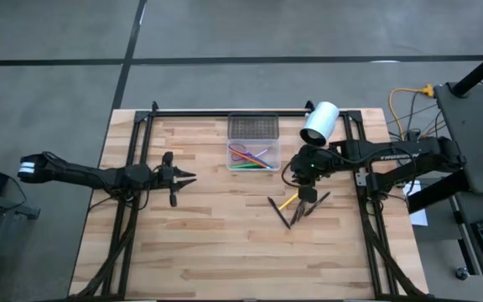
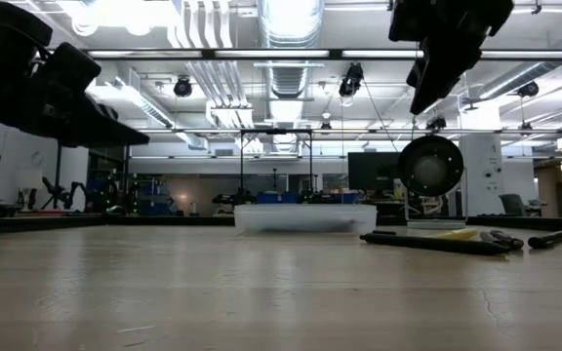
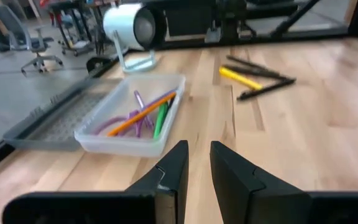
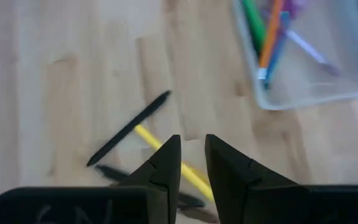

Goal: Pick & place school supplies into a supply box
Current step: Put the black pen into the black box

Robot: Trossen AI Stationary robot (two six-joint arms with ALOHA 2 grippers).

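Note:
The clear supply box (image 1: 232, 158) lies at the table's far middle, with its grey mesh part (image 1: 253, 127) on the far end. In it are a green pen (image 3: 160, 117), an orange stick (image 3: 143, 112) and purple-handled scissors (image 3: 135, 101). A yellow pencil (image 1: 288, 202) and dark pens (image 1: 279, 212) lie flat on the table, right of the box. My right gripper (image 4: 192, 146) hovers above the pencil (image 4: 146, 136) with a narrow gap between its fingers, high off the table in the low view (image 2: 423, 100). My left gripper (image 1: 189, 177), also narrowly open, waits left of the box.
A white cylinder (image 1: 319, 123) on a stand sits at the far right of the table, just beyond my right arm. Black frame rails (image 1: 132, 168) run along the table's left, right and far sides. Bare wood (image 1: 225, 243) spans the near half.

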